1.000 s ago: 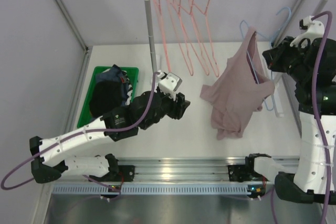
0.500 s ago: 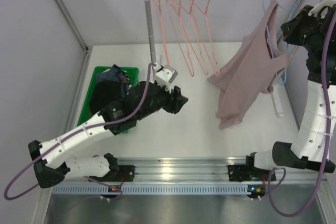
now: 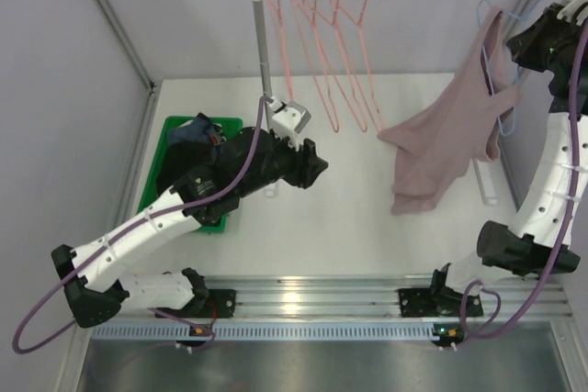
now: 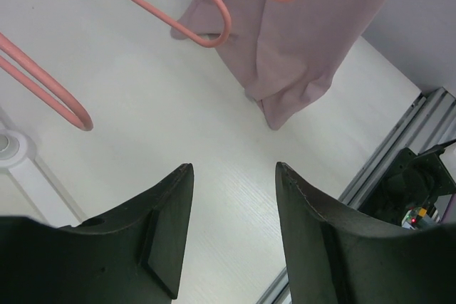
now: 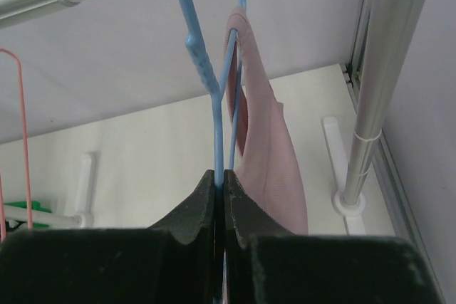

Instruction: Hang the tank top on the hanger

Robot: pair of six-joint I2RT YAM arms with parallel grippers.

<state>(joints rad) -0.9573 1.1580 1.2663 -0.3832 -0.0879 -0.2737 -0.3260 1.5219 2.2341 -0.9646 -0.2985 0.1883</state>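
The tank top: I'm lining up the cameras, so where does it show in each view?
Top external: tank top at right, hanging.
Left wrist: tank top at top, right of centre.
Right wrist: tank top at centre, draped over the hanger.
Shared landmark: pink hangers, toward its left in every view.

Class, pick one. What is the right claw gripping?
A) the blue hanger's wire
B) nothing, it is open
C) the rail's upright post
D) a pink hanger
A: in the right wrist view the right claw is shut on the wire of the blue hanger, and the tank top hangs from that hanger.
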